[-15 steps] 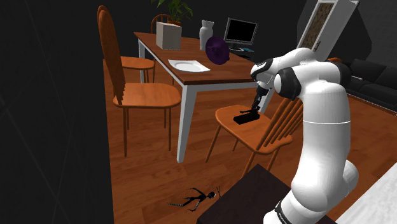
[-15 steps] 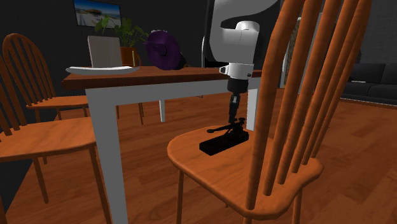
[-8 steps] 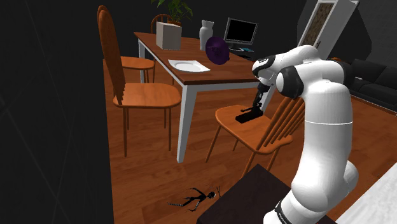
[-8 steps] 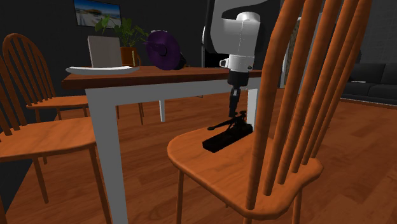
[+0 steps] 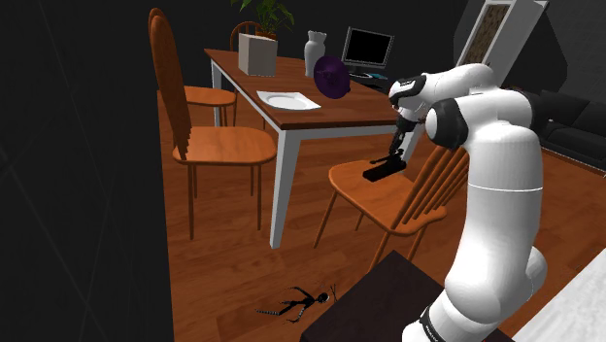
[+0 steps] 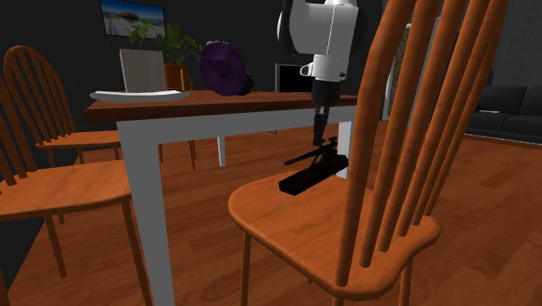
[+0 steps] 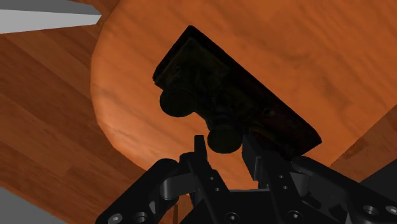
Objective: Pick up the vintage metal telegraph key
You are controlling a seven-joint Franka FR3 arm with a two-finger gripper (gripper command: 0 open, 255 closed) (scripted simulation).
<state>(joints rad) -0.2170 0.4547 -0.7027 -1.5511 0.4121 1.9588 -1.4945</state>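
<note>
Over the chair seat (image 6: 295, 228), the tilted black telegraph key (image 6: 311, 176) is clasped by the gripper (image 6: 320, 139), so lifting seems begun and a steady upward pull is called for.

The arm (image 5: 497, 185) is glossy white, built of fat rounded segments with dark bands at the joints; its gripper (image 7: 224, 151) is all black (small round screw heads dot the angular housing); slim black fingers (image 7: 200, 147) taper below a white wrist cuff (image 6: 328, 63).
</note>
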